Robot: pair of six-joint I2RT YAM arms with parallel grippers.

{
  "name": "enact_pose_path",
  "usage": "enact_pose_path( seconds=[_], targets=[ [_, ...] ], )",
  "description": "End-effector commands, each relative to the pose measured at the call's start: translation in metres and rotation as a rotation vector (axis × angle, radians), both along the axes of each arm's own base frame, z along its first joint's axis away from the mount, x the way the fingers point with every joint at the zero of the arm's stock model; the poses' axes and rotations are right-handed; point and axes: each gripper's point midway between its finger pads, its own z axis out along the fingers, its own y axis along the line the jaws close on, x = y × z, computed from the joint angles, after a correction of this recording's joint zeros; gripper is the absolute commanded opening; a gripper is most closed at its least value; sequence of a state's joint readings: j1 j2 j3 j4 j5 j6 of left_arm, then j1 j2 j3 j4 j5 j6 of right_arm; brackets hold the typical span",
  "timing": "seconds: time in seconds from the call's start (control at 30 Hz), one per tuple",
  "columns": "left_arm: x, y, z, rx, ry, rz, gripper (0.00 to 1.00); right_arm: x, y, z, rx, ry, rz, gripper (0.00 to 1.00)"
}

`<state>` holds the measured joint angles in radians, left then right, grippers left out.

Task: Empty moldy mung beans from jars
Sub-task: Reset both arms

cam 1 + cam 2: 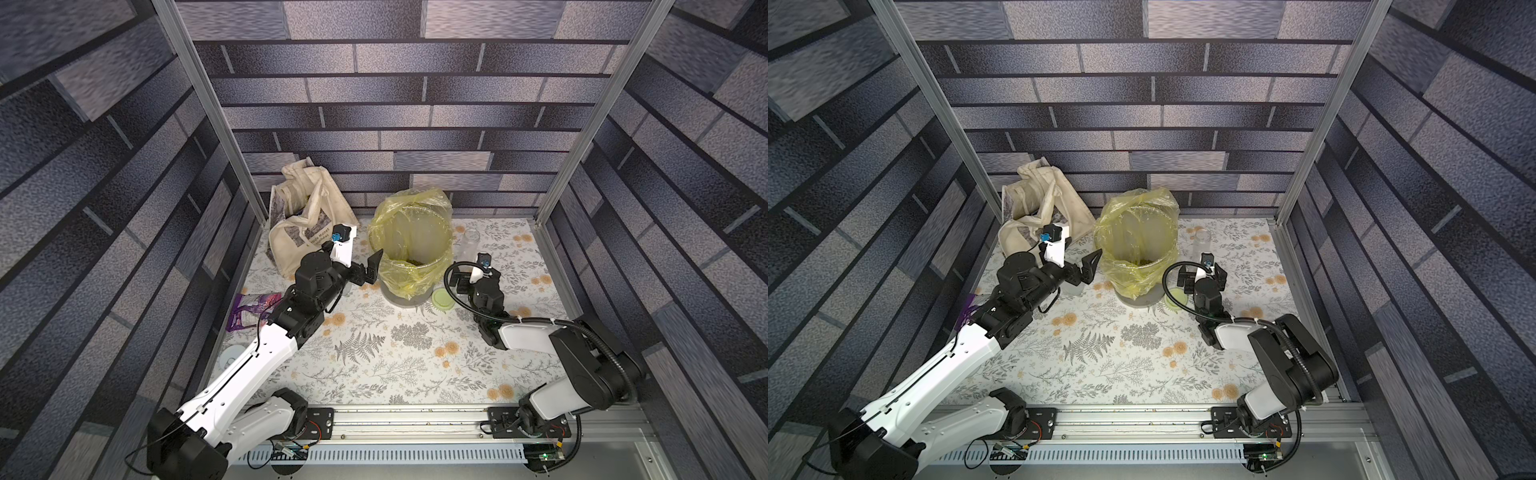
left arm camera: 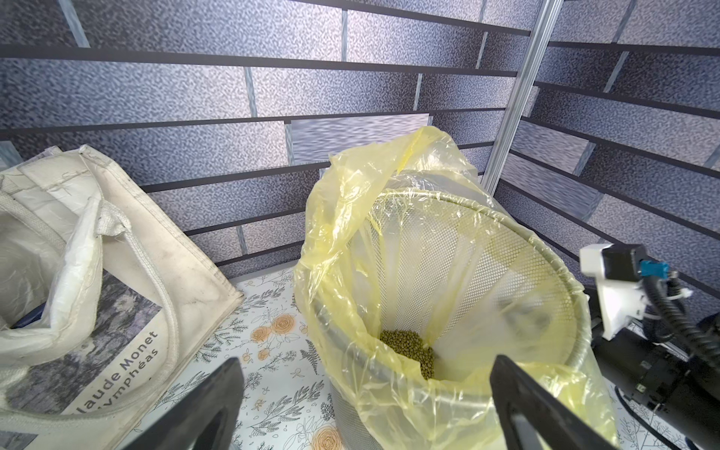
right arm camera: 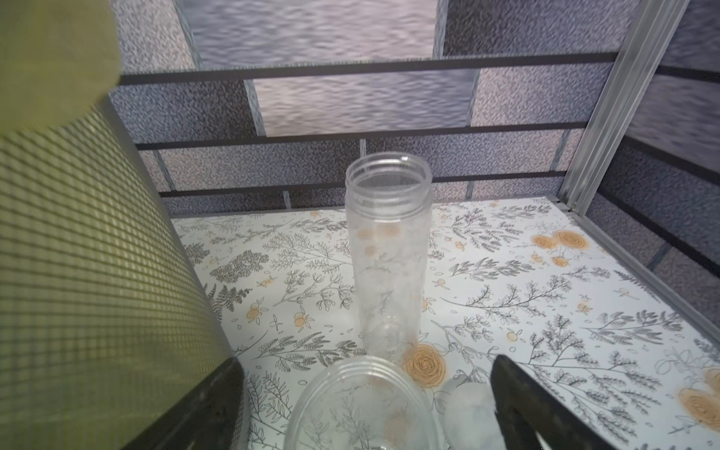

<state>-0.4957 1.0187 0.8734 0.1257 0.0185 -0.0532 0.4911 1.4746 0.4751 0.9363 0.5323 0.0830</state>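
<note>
Mung beans (image 2: 409, 350) lie heaped at the bottom of the yellow-lined mesh bin (image 2: 545, 249), which stands mid-bench near the back wall. At far left we see a cloth tote (image 1: 307, 216) filling the back corner, with a narrow gap to the bin. Our left hand (image 1: 370, 270) hovers in that gap at rim height, jaws wide and empty, pointing at the bin. The bench (image 1: 395, 365) in front lies open to its near edge. A lime-green lid (image 1: 441, 300) lies flat at the bin's foot. Our right hand (image 3: 368, 364) reaches low toward the back, jaws wide around a wide jar (image 3: 358, 405), mouth up, touching neither finger. Behind it a tall slim jar (image 3: 389, 253) stands upright, with open bench to the right edge.
</note>
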Motion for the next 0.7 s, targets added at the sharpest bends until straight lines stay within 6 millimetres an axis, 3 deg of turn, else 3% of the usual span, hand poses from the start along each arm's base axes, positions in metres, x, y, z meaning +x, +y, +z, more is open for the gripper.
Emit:
enact_pose_path(
  seconds=[0.0,0.17,0.3,0.5,0.67],
  targets=[
    [-0.004,0.016,0.001,0.033,-0.026,0.057,1.00,-0.014,-0.012,0.008,-0.069,0.002,-0.027,1.00],
    [-0.004,0.045,-0.006,0.067,-0.071,0.205,1.00,-0.040,-0.044,0.024,-0.169,-0.033,-0.125,1.00],
    [-0.004,0.053,-0.012,0.063,-0.098,0.248,1.00,-0.056,-0.060,0.033,-0.210,-0.053,-0.142,1.00],
    [0.010,0.066,-0.046,0.170,-0.064,0.326,1.00,-0.074,-0.110,0.023,-0.186,-0.057,-0.272,1.00],
    [0.010,0.087,-0.073,0.164,-0.059,0.400,1.00,-0.076,-0.145,-0.004,-0.160,0.001,-0.356,1.00]
  ],
)
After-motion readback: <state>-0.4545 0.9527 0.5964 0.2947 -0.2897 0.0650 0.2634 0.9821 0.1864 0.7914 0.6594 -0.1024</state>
